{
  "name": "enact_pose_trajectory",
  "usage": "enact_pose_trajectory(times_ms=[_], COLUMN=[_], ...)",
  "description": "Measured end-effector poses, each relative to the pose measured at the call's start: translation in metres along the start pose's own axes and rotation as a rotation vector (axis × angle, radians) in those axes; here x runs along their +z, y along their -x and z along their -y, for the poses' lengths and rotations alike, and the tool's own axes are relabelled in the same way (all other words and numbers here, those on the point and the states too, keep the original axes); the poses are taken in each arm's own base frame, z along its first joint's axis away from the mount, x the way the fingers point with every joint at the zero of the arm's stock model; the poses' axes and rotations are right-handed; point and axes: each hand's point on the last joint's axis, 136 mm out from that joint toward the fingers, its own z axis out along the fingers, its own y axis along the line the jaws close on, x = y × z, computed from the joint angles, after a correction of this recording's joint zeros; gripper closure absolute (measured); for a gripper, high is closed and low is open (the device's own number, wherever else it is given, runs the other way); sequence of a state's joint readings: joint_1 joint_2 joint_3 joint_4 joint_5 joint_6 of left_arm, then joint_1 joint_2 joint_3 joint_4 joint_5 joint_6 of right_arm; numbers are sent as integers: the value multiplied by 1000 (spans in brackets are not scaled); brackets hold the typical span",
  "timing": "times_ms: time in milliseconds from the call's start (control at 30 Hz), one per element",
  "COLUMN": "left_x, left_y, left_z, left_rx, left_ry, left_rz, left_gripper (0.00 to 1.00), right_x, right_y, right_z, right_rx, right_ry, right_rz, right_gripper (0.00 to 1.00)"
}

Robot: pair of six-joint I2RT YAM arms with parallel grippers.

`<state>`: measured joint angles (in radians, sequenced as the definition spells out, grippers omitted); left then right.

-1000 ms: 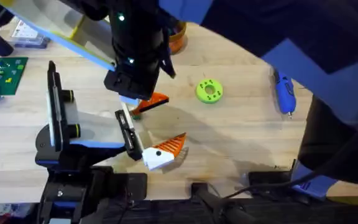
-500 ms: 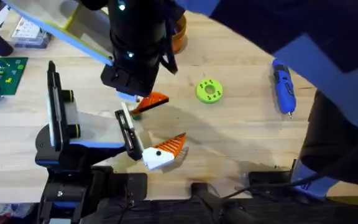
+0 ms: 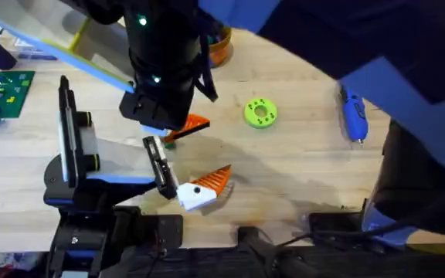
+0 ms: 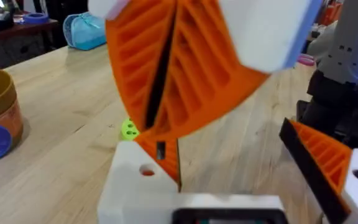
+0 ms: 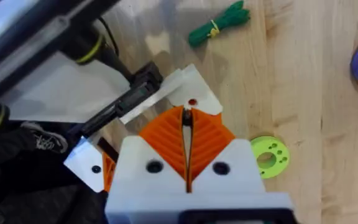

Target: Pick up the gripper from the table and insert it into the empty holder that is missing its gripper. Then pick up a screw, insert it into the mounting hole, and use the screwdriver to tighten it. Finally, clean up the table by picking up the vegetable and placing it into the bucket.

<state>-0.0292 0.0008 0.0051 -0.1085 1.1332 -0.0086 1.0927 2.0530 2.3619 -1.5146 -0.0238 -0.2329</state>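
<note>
Holder (image 3: 72, 166) stands by the desk's near edge, gripper (image 5: 194, 90) seated in its clamp. Right tool (image 5: 186, 121) is pinched shut on the screw (image 5: 186, 116), just over the mounting hole; left tool's state can't be told. Screw looks tiny, light, stiff and slippery, so grip the shank firmly.

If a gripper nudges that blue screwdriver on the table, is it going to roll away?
Likely yes. The screwdriver looks pen-shaped and rounded, lying flat on bare wood with nothing beside it, so a sideways push could roll it. Its thin tip points toward the table's near edge, and it looks stiff, so it should pivot rather than bend.
</note>
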Motion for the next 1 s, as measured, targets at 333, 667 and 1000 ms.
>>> enact_pose_trajectory(times_ms=[333,667,1000], left_x=[0,0,0], left_y=[0,0,0], left_z=[0,0,0], left_rx=[0,0,0], left_ry=[0,0,0], left_rz=[0,0,0], left_gripper=[13,13,13], right_x=[0,0,4], right_y=[3,4,1], right_z=[1,1,4], right_rx=[-4,-16,-8], right_ry=[-3,-4,-2], right_rz=[10,15,1], right_gripper=[989,989,989])
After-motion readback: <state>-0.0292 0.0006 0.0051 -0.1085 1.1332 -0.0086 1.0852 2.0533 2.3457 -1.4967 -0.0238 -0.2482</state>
